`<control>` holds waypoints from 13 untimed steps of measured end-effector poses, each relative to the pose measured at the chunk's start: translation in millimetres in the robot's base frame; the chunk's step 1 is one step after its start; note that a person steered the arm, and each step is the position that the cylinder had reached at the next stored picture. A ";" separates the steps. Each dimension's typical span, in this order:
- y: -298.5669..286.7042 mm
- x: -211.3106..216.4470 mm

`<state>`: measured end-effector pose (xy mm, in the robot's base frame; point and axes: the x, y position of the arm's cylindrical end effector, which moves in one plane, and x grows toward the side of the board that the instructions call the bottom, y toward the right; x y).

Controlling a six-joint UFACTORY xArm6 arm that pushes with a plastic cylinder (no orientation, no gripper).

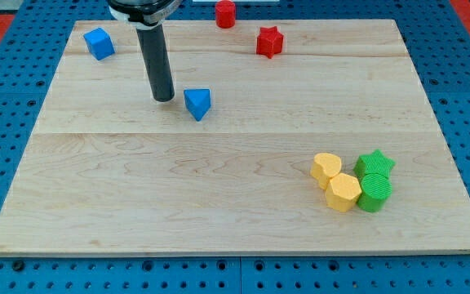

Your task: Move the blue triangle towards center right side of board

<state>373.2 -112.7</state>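
Background: blue perforated panel (463, 49) surrounded the pale wooden desk (219, 188) on every side; no brand, label or readable writing showed anywhere.
Landmark: blue triangle (197, 103), lying in the upper left part of the desk; every place below was taken from it.
My tip (163, 97): lower end of the straight dark rod, standing just to the view's left of the blue triangle, close beside it, with a thin strip of wood showing between them, so apart rather than touching.
Gripper: the arm carried none, only the rod, so no opening or hold could be told.
Blue cube (99, 43): well to the view's upper left of the blue triangle, near the desk's top left corner.
Red star (270, 42): up and to the view's right of the blue triangle.
Red block (225, 13): above the blue triangle at the desk's top edge, shape unclear.
Yellow heart (326, 168): well away to the view's lower right of the blue triangle.
Yellow hexagon (343, 192): farther lower right, touching the yellow heart.
Green star (376, 163): farthest right of the blue triangle, in the same cluster.
Green block (374, 193): just below the green star, beside the yellow hexagon.
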 end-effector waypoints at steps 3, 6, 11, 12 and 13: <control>2.5 7.9; 8.0 9.4; 113.6 11.6; 138.6 17.5; 167.1 35.0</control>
